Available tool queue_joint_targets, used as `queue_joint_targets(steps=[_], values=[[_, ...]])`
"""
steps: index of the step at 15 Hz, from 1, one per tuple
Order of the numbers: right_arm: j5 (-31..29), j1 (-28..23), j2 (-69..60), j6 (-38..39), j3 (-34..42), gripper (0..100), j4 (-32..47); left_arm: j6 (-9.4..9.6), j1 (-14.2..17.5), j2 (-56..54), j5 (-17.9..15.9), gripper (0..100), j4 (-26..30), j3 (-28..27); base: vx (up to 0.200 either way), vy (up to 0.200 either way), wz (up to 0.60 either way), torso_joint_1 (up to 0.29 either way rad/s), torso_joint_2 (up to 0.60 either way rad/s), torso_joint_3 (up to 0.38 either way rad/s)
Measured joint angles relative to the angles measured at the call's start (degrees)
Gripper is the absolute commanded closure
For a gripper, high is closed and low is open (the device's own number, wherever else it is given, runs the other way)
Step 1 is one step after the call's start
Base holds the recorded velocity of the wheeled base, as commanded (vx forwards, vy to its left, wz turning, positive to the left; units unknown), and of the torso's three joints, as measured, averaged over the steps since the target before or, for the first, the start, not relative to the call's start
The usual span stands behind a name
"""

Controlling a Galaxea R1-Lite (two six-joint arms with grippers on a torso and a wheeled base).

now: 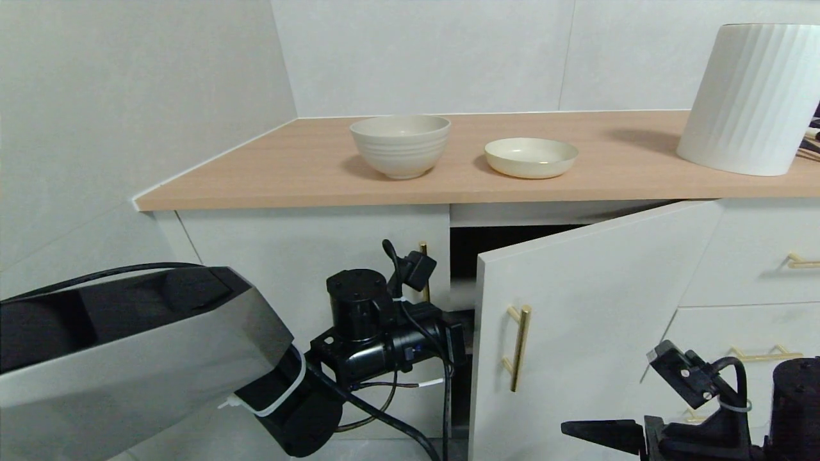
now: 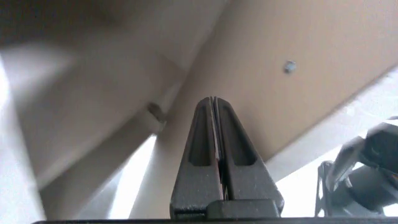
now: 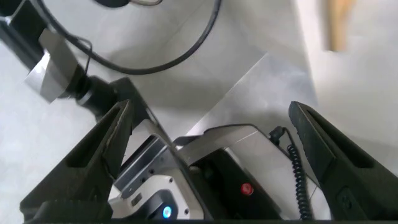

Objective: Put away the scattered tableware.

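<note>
A cream ribbed bowl (image 1: 400, 146) and a shallow cream dish (image 1: 530, 157) stand side by side on the wooden countertop (image 1: 288, 173). Below them, a white cabinet door (image 1: 589, 307) with a gold handle (image 1: 517, 346) is swung open. My left arm's wrist (image 1: 378, 330) sits at the gap between the doors. The left gripper (image 2: 213, 101) is shut with nothing in it and points about level into the cabinet's inside. My right gripper (image 3: 210, 107) hangs low in front of the open door, open wide over the floor and holding nothing. One of its fingers (image 1: 599, 431) shows at the bottom right.
A tall white ribbed container (image 1: 753, 96) stands at the counter's right end. Drawers with gold handles (image 1: 804, 261) lie right of the open door. A closed cabinet door (image 1: 307, 269) is to the left. A wall borders the counter on the left.
</note>
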Motion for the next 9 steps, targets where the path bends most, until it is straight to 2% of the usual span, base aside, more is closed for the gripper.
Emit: queue_joint_targets(steps=[6,8,9], values=[[0.02,0.50,-0.72,0.00,0.22,0,0.00,0.02,-0.09,1.46,-0.13,100,9.25,-9.23,0.000,0.000,0.00,0.000,0.00,0.000],[0.05,0.50,-0.83,0.02,0.22,0,-0.02,-0.02,-0.56,1.95,-0.11,100,9.91,-10.91,0.000,0.000,0.00,0.000,0.00,0.000],[0.09,0.52,-0.87,0.00,0.22,0,0.00,0.00,-0.69,1.99,-0.07,100,9.91,-11.19,-0.200,0.000,0.00,0.002,0.01,0.002]])
